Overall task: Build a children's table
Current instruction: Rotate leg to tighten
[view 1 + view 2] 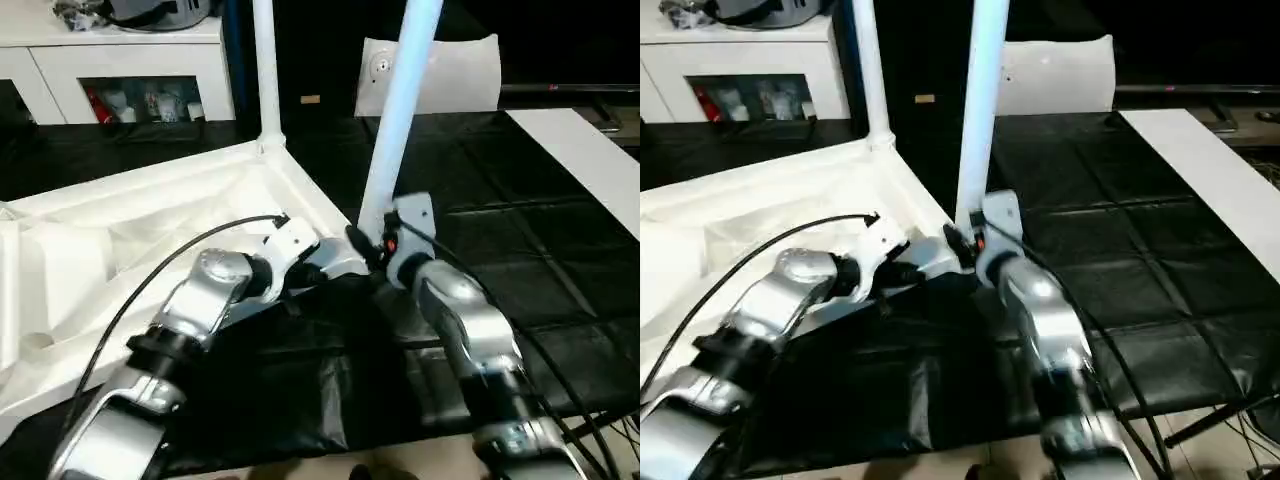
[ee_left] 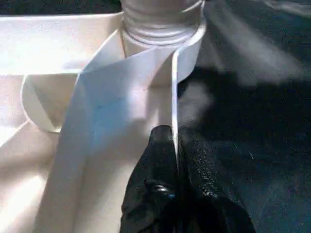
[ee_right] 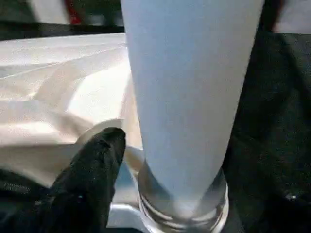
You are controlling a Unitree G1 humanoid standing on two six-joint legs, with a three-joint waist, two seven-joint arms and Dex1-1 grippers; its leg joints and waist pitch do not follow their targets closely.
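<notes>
The children's table [image 1: 150, 230] lies upside down on the black counter [image 1: 520, 260], two legs standing in their sockets (far corner and near corner). Left pincer [image 2: 176, 165] pinches its rim; right pincer [image 3: 146, 160] flanks the near leg [image 1: 400, 110], grip unclear.

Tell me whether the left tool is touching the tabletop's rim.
Touching: in the left wrist view, the left tool is shut on the tabletop's thin rim.
</notes>
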